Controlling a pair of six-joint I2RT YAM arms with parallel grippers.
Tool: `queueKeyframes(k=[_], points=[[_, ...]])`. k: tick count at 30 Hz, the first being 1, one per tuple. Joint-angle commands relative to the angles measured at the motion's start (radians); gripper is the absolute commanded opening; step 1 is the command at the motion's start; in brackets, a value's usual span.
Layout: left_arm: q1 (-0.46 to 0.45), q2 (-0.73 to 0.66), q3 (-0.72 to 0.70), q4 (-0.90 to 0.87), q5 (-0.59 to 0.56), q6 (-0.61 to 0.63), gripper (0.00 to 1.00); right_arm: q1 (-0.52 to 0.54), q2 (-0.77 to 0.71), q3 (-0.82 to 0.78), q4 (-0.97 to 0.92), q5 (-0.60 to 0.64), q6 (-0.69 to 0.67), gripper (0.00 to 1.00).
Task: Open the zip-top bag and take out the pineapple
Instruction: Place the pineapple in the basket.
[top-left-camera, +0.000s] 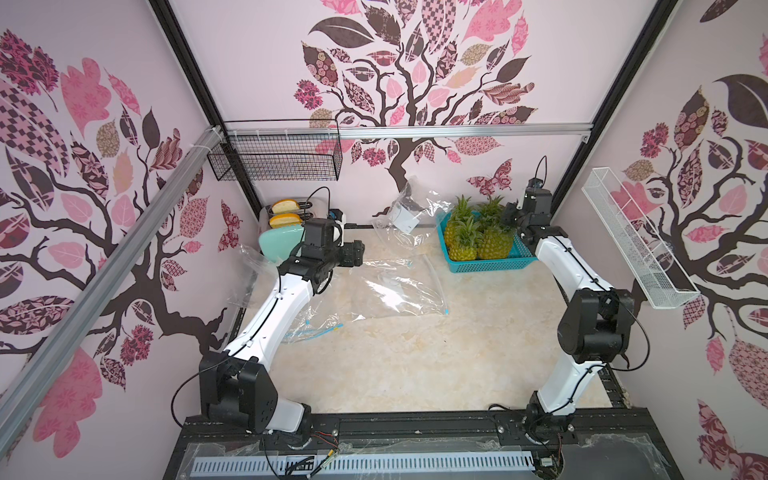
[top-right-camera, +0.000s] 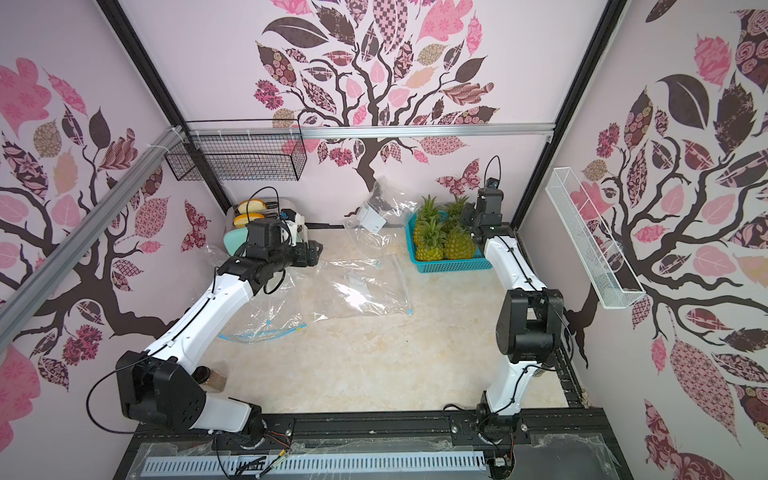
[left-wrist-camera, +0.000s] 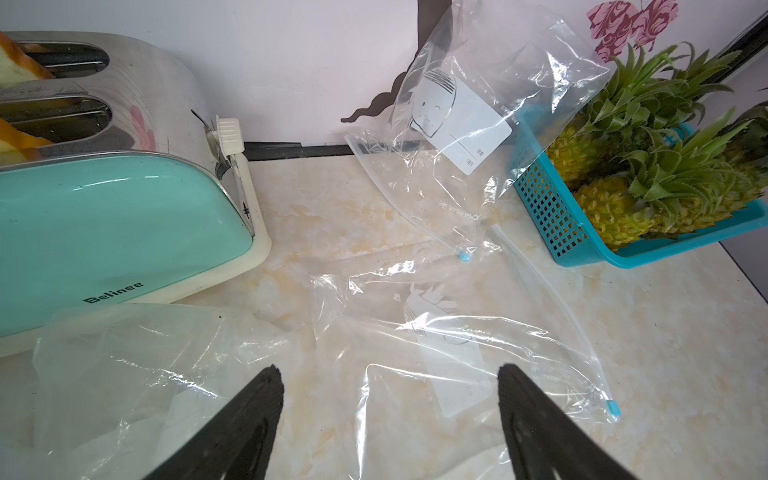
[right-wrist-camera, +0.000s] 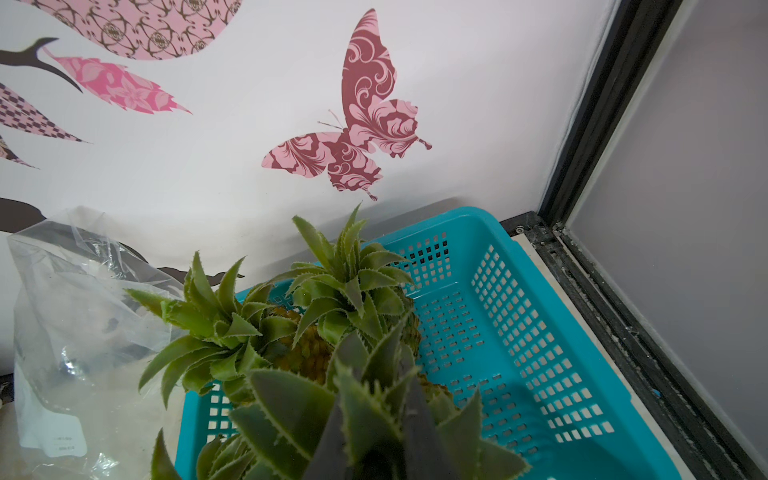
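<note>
The right end effector (top-left-camera: 509, 219) reaches into the blue basket (top-left-camera: 490, 264) at the far right corner of the table (top-left-camera: 415, 357). It is closed on the green crown leaves of a pineapple (top-left-camera: 495, 245). In the right wrist view its two dark fingers (right-wrist-camera: 419, 428) stand nearly together with a spiky leaf pinched between them. That pineapple stands upright at the front of the basket, touching the one beside it. Three other pineapples (top-left-camera: 462, 248) stand in the same basket, crowded toward the side nearer the middle of the table

The left end effector (top-left-camera: 356, 253) hovers above the table just in front of the mint-green toaster (top-left-camera: 276, 246). Its jaws are wide apart and hold nothing. In the left wrist view its fingers (left-wrist-camera: 249, 424) spread over clear plastic. A zip-top bag (top-left-camera: 399, 286) lies flat near the middle of the table, well apart from the gripped pineapple, with a small blue slider (left-wrist-camera: 614, 409) at one end of its zip strip

A second bag (top-left-camera: 409, 212) leans against the back wall just beside the basket, its printed white label facing out. A third bag (top-left-camera: 316, 328), with a blue zip strip, lies partly under the left arm. A crumpled fourth bag (top-left-camera: 249, 270) sits by the toaster on the left wall side. Two slices of bread (top-left-camera: 284, 205) stand in the toaster's slots
</note>
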Motion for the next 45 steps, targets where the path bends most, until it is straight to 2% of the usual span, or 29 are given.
queueKeyframes(k=[1, 36, 45], points=[[-0.002, 0.013, -0.009, 0.019, 0.011, 0.004, 0.84, 0.000, -0.063, -0.002, 0.102, -0.012, 0.020, 0.00], [-0.001, 0.020, -0.008, 0.020, 0.022, 0.002, 0.84, 0.015, -0.096, -0.164, 0.230, -0.022, 0.032, 0.00], [-0.001, 0.021, -0.009, 0.021, 0.028, 0.001, 0.84, 0.038, -0.128, -0.253, 0.331, 0.047, -0.024, 0.00]])
